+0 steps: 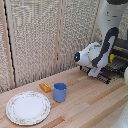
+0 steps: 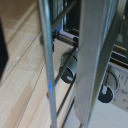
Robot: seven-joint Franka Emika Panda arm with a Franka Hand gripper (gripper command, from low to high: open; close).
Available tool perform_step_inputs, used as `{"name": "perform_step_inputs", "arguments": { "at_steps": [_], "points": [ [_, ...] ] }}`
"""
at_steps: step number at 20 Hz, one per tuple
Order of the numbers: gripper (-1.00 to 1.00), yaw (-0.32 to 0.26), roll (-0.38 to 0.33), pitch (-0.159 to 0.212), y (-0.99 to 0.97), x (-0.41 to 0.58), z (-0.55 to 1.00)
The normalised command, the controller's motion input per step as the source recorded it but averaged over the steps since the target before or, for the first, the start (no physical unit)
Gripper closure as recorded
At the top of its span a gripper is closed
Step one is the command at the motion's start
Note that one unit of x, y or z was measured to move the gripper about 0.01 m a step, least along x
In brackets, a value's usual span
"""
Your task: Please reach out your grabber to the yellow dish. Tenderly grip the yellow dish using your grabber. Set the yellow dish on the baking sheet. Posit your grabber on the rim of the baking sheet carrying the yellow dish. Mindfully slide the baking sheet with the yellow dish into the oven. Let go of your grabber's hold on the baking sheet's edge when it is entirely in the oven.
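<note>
The yellow dish [image 1: 112, 57] shows as a small patch on the baking sheet [image 1: 111, 71] at the oven [image 1: 119, 56], just behind the tool [image 1: 94, 73], whose jaw state I cannot tell, above the wooden surface [image 1: 85, 105].

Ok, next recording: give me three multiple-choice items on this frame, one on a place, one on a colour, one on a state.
1. Where does the orange block lie?
A. inside the cup
B. on the table between plate and cup
C. on the oven

2. What colour is the cup?
A. blue
B. red
C. green

3. How does the patterned plate look?
A. stacked with food
B. overturned
C. bare, right side up

Key: 1 B, the block rests on wood beside both; 2 A, plainly blue; 3 C, its face shows with nothing on it.
</note>
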Motion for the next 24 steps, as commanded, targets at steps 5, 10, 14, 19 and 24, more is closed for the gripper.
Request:
{"name": "perform_step_inputs", "arguments": {
  "at_steps": [5, 10, 14, 19, 24],
  "points": [
    [1.0, 0.0, 0.151, 0.044, -0.23, 0.0, 0.19],
    [1.0, 0.0, 0.207, 0.01, -0.33, -0.028, 0.49],
    [1.0, 0.001, 0.189, 0.008, -0.42, -0.058, 0.69],
    [1.0, 0.063, 0.14, 0.001, -0.51, 0.0, 0.81],
    [1.0, 0.068, 0.132, 0.007, -0.7, -0.023, 0.74]
  ]
}}
